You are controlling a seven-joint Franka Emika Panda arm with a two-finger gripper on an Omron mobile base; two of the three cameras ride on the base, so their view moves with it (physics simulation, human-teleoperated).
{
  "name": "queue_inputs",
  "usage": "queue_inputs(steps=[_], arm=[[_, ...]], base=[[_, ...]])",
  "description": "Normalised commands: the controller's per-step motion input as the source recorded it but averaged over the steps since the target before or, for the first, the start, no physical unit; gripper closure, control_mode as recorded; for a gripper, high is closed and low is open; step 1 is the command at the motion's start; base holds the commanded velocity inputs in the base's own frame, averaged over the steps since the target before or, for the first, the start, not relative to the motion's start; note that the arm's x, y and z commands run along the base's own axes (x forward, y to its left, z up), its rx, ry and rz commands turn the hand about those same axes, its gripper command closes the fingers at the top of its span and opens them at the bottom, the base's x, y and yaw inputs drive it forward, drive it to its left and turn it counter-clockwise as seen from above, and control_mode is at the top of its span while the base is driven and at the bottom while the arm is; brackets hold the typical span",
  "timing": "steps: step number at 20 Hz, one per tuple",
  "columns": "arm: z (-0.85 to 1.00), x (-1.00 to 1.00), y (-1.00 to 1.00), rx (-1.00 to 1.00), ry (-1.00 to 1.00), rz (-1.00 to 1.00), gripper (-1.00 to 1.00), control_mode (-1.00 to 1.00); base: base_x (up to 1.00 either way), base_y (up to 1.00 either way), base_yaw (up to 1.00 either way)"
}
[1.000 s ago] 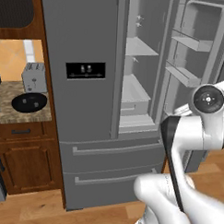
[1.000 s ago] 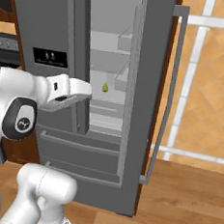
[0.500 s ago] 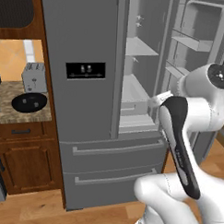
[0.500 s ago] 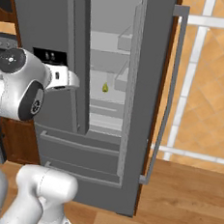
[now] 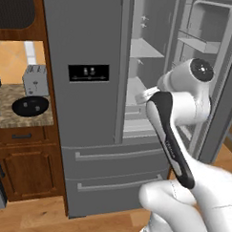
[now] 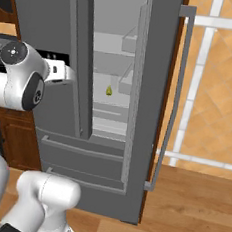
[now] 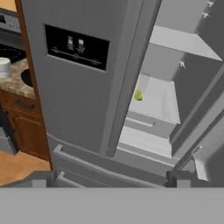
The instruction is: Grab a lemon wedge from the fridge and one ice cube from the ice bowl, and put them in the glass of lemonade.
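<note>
The big grey fridge (image 5: 94,112) stands with its right door (image 6: 155,91) swung wide open and its left door shut. The robot's gripper (image 7: 109,177) is out in front of the fridge, and its two dark fingers (image 7: 41,178) are spread far apart with nothing between them. The lemon wedge (image 7: 138,95) is a tiny yellow bit lying on a pale shelf (image 7: 159,103) inside the open half, well ahead of the fingers and a little above them, far from touching. From the right side the same wedge (image 6: 109,91) sits on the middle shelf, past the edge of the shut door. The black panel (image 7: 76,47) on the shut door is up and to the left of the fingers. The two long drawers (image 5: 118,168) are low, just in front of the fingers. Far off to the left of the fingers there is a counter (image 5: 22,116) with a grey toaster (image 5: 35,80), a black bowl (image 5: 30,106) and a small whitish glass (image 7: 4,68) at the edge.
</note>
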Motion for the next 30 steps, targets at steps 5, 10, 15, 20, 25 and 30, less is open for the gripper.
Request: queue_inputs(steps=[5,10,15,20,25,30], arm=[[-0.04,0.85,0.34,0.0,0.05,-0.06,-1.0,-1.0],[-0.13,0.96,0.15,0.0,0.0,-0.11,-1.0,-1.0],[-0.05,0.66,0.0,0.01,0.0,-0.08,-1.0,-1.0],[-0.12,0.47,0.18,0.01,0.0,0.0,-1.0,-1.0],[-0.39,0.35,0.15,0.0,0.02,0.0,-1.0,-1.0],[-0.29,0.58,0.0,0.0,0.02,0.0,-1.0,-1.0]], base=[[0.0,0.0,0.0],[0.0,0.0,0.0],[0.0,0.0,0.0],[0.0,0.0,0.0],[0.0,0.0,0.0],[0.0,0.0,0.0]])
